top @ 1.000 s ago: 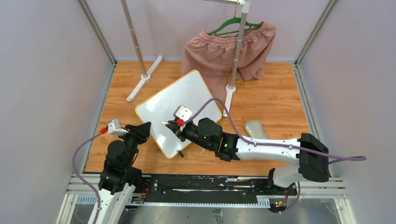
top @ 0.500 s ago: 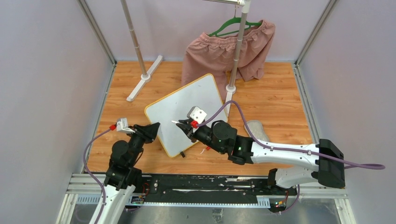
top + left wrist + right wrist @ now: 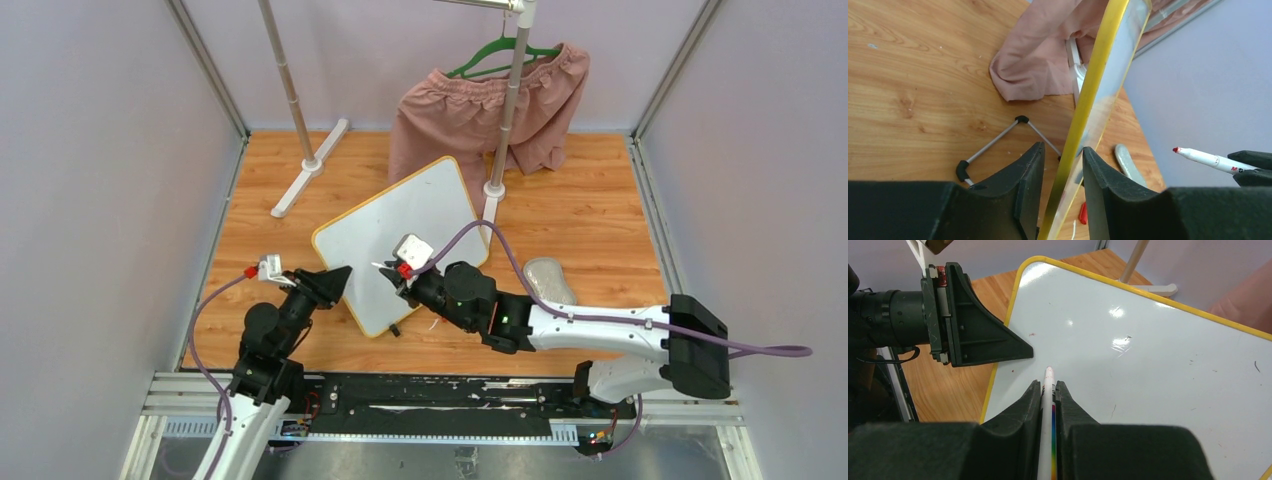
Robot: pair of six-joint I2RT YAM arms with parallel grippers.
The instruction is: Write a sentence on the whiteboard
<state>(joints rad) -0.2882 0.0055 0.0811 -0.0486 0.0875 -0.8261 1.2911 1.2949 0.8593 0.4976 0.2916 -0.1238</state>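
Diagonally, the whiteboard (image 3: pixel 400 215) stretches near-left to far-right.

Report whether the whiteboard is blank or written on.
Blank: the whiteboard shows only glare and a few tiny stray marks, no red words.

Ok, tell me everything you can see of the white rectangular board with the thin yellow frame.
The whiteboard is a glossy white rectangle with rounded corners in a thin yellow frame. It stands tilted on the wooden tabletop, propped by a thin wire stand with black feet. Its surface is blank apart from faint specks. The left gripper straddles its left edge, with a gap showing on one side. The right gripper holds a red-tipped marker well clear of the surface.
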